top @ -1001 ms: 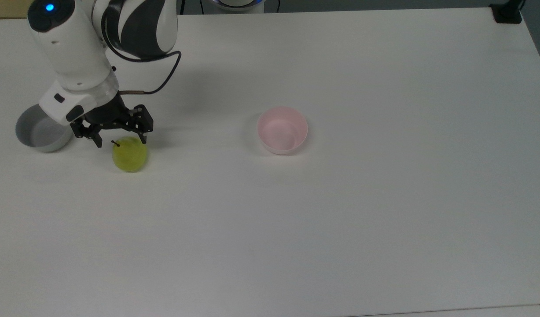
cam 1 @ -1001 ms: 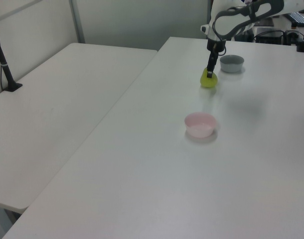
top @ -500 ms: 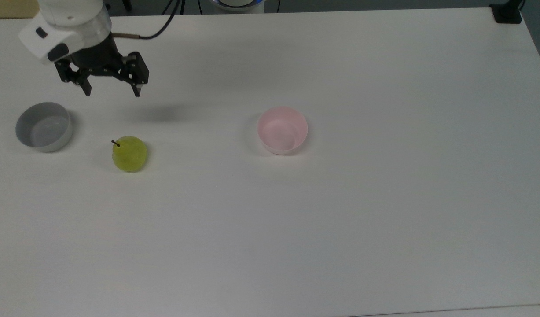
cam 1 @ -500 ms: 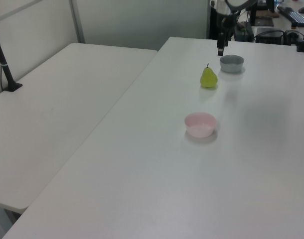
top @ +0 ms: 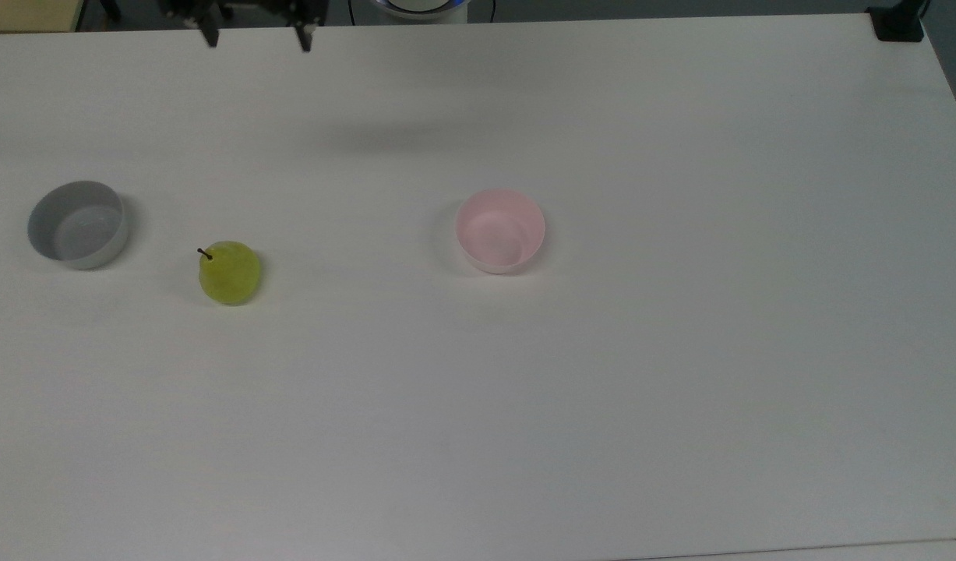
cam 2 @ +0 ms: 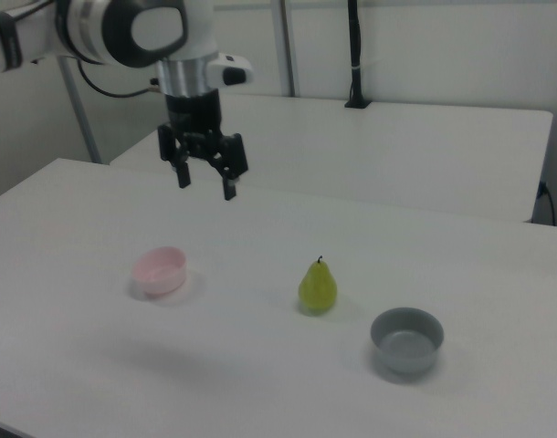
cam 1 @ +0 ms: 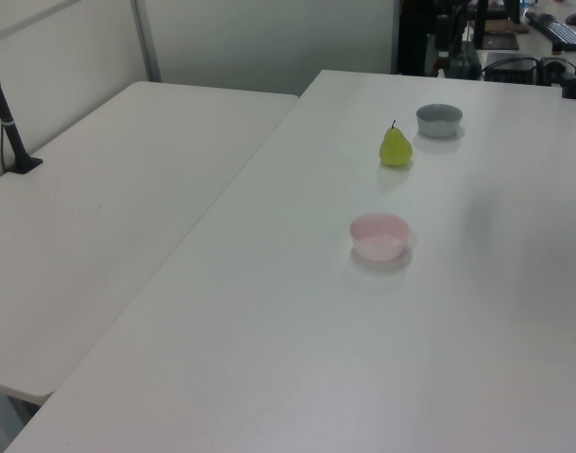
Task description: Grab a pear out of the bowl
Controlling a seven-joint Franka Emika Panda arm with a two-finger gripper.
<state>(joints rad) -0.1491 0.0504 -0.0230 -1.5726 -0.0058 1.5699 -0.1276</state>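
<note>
- Fingers (cam 2: 204, 182) are what we look at first: they hang spread apart and pinch nothing, high over the worktop (cam 2: 278, 392), pointing straight down in the right view; in the top view their tips (top: 256, 35) sit at the upper edge.
- We see the pear (top: 230, 272) standing upright on the bare worktop with its dark stem up, not in any bowl. It sits between the grey bowl (top: 77, 224) and the pink bowl (top: 500, 231), nearer the grey one and touching neither.
- Both bowls look bare inside, so we judge that the pear is out of the bowl already and nothing is left in there to lift.
- Relative to the fingers, the pear lies well below them and off to one side: toward the right view's right and lower down (cam 2: 318, 286), and below them in the top view. In the left view the pear (cam 1: 395, 147) stands just beside the grey bowl (cam 1: 439, 119), with the pink bowl (cam 1: 380, 236) well apart from it.
- What could go wrong, as we judge it: if the fingers come down again, a rounded pear on a narrow base could tip or roll from an off-centre touch, and the stem could catch a finger.
- A descent aimed at the pink bowl would close on nothing.
- A sideways sweep near the pear could knock the grey bowl, since the two stand close.
</note>
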